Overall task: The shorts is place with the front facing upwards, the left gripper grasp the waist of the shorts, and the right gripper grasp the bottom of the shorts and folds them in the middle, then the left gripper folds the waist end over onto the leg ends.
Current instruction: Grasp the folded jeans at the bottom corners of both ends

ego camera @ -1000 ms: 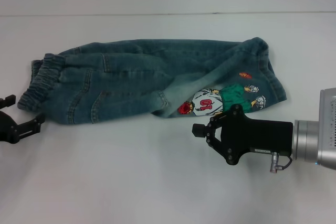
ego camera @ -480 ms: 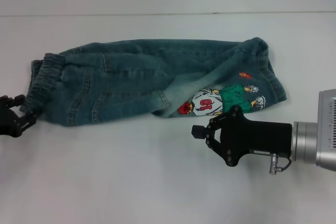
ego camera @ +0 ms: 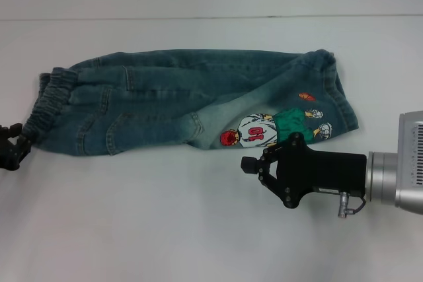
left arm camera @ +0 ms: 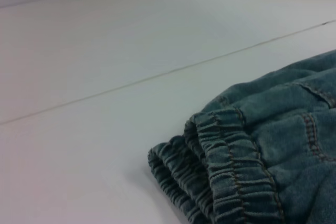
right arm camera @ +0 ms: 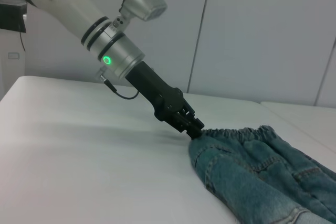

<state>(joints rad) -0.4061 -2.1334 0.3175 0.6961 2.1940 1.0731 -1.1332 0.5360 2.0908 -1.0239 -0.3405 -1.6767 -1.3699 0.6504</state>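
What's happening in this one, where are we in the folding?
The shorts lie folded lengthwise on the white table, waist toward the robot's left. The left gripper is shut on the waist of the shorts at its near corner. The right gripper hovers nearly shut just in front of the printed leg, holding nothing. The second fold, waist onto the leg ends, is not yet done.

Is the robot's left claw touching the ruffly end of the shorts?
Touching. In the right wrist view, the left gripper meets the waist of the shorts with no gap, its fingertips pinching the gathered denim.
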